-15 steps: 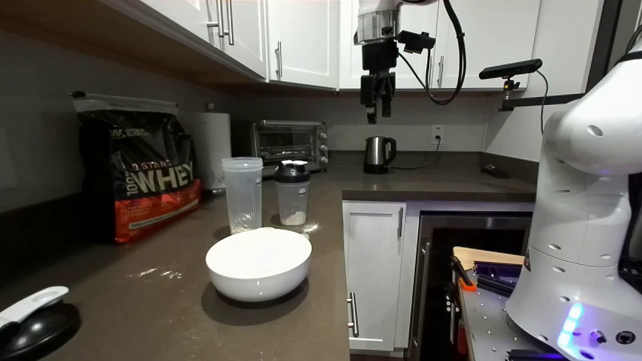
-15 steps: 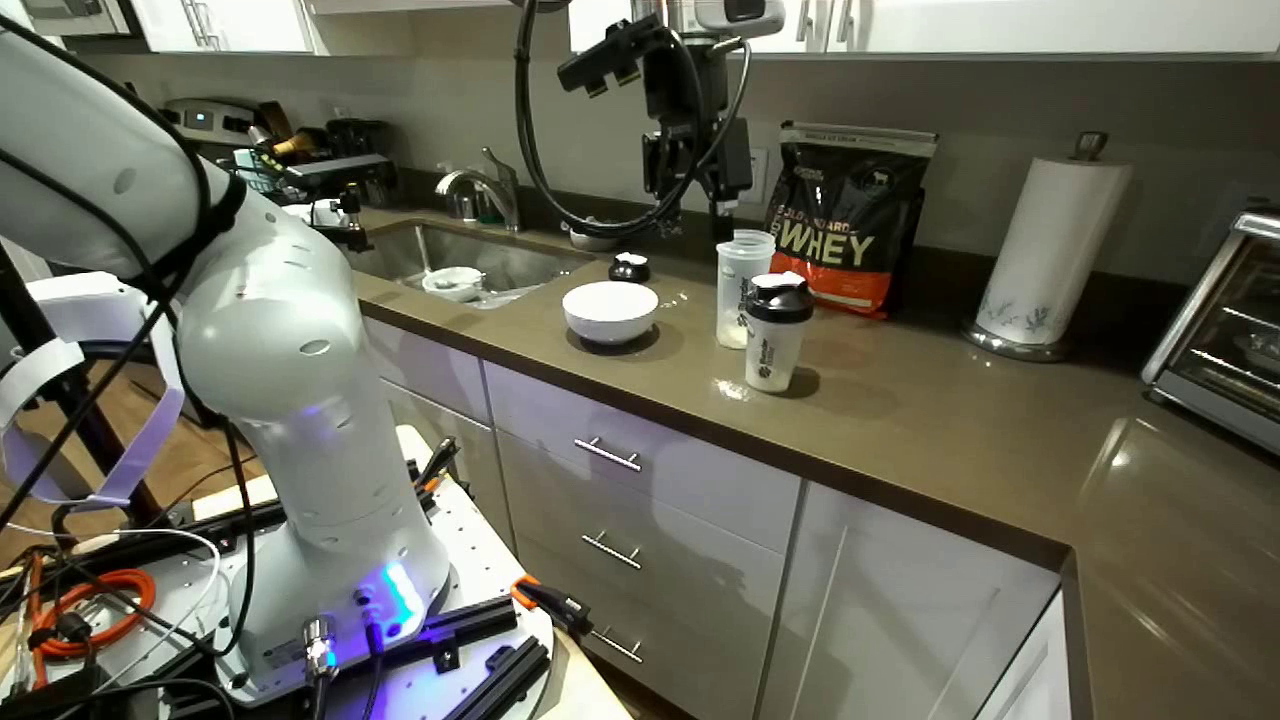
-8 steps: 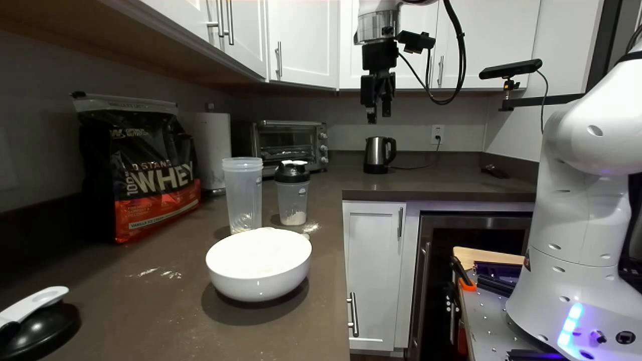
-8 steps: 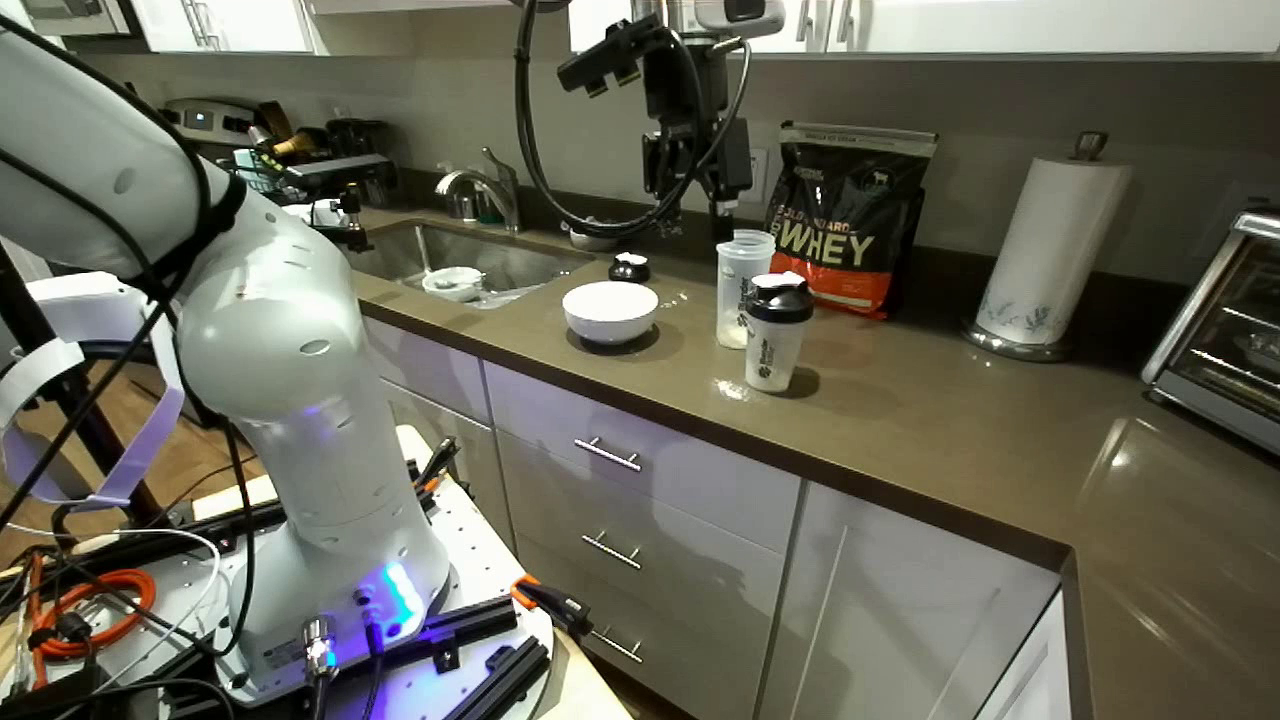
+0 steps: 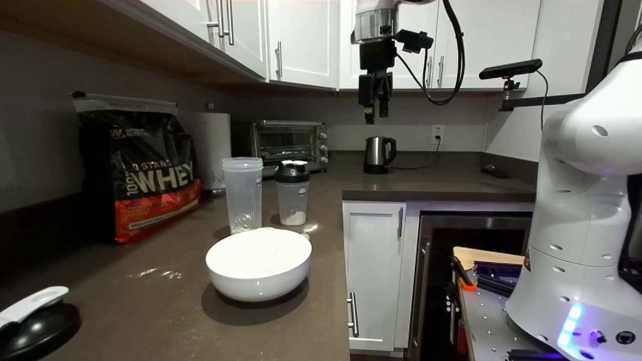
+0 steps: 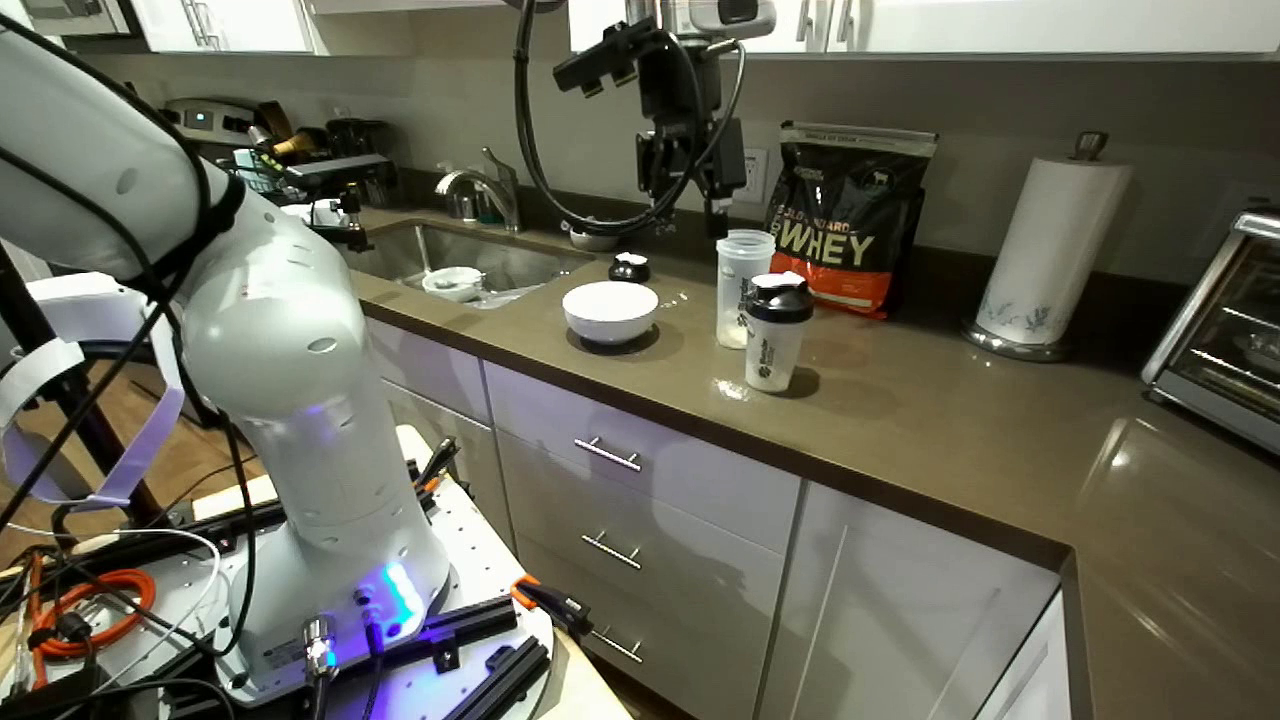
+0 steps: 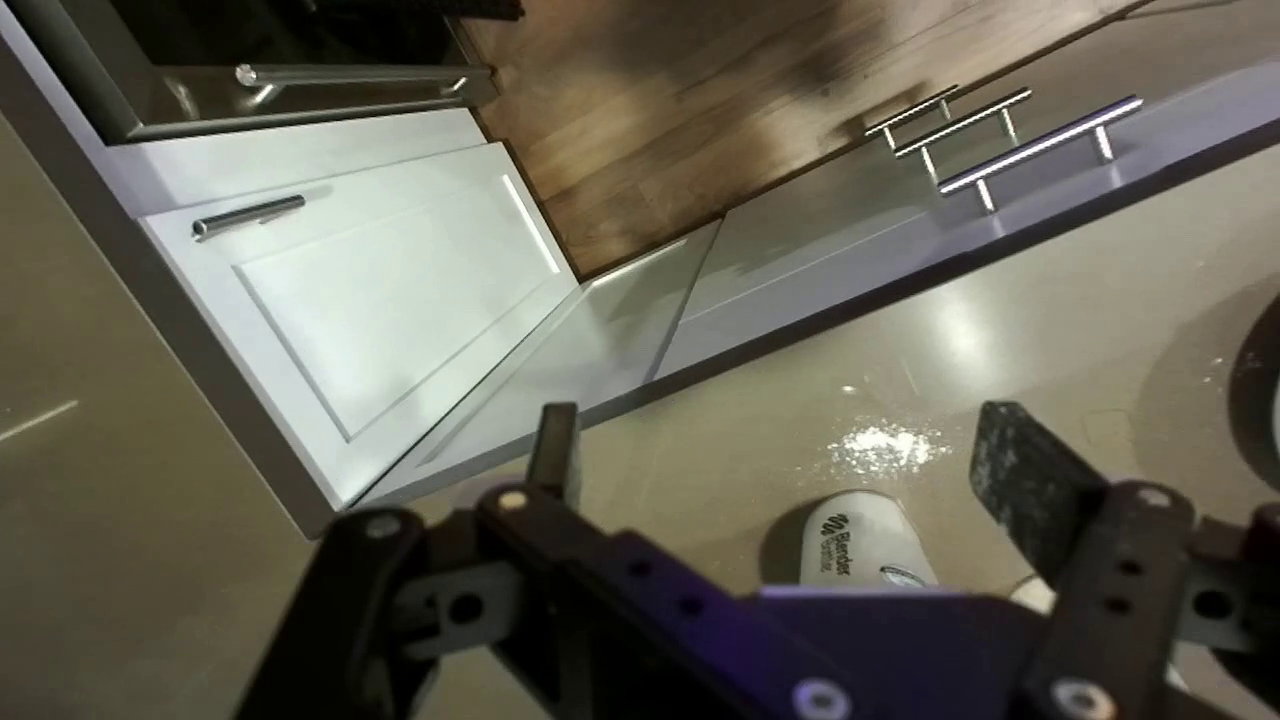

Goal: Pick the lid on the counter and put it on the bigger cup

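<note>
The lid (image 5: 42, 326), black and round with a white flip tab, lies on the dark counter (image 5: 150, 311); in an exterior view the lid (image 6: 629, 268) sits behind the white bowl. The bigger cup (image 5: 244, 195), a tall translucent tumbler, stands upright and uncovered, also seen in an exterior view as the bigger cup (image 6: 742, 290). High above the counter hangs my gripper (image 5: 376, 116), apart from lid and cup. In the wrist view the gripper (image 7: 782, 430) has its fingers wide apart and grips nothing; the lid is out of that view.
A shorter cup (image 6: 776, 335) with a black lid stands close to the bigger cup. The white bowl (image 5: 258, 286) is between lid and cups. A whey bag (image 5: 145, 175) stands by the wall, with a paper towel roll (image 6: 1050, 250) farther along. Upper cabinets (image 5: 303, 40) overhang.
In the last half second the gripper and wrist have shifted slightly to the left in both exterior views. Before that the arm was still. Lid, cups and bowl have not moved.
</note>
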{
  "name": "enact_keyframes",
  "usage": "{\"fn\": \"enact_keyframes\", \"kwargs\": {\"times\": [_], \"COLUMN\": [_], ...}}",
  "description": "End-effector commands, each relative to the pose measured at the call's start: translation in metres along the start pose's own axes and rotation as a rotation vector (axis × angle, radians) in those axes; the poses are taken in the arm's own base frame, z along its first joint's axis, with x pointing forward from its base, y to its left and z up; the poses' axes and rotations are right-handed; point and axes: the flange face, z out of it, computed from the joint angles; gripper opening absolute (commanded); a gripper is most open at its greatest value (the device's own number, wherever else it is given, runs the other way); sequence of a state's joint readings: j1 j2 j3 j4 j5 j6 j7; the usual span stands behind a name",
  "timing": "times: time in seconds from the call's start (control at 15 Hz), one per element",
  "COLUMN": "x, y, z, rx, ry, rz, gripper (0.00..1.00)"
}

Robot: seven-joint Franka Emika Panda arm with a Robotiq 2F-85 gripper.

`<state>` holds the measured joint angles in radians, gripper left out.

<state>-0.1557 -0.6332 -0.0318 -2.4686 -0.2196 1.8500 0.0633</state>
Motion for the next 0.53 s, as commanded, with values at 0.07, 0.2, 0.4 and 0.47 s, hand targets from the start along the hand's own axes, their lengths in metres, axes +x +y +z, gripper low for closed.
{"fn": "enact_keyframes", "kwargs": {"times": [0.07,0.2,0.4,0.47], "x": [-0.001,-0.002,-0.002,-0.001], "y": [-0.046,-0.066,-0.096,-0.106], "z": [-0.006,-0.009,-0.014,-0.015], "rx": [0.039,0.060,0.103,0.119], "ry": [0.036,0.061,0.116,0.137], "rz": [-0.136,-0.203,-0.296,-0.326], "gripper": [1.00,1.00,1.00,1.00]}}
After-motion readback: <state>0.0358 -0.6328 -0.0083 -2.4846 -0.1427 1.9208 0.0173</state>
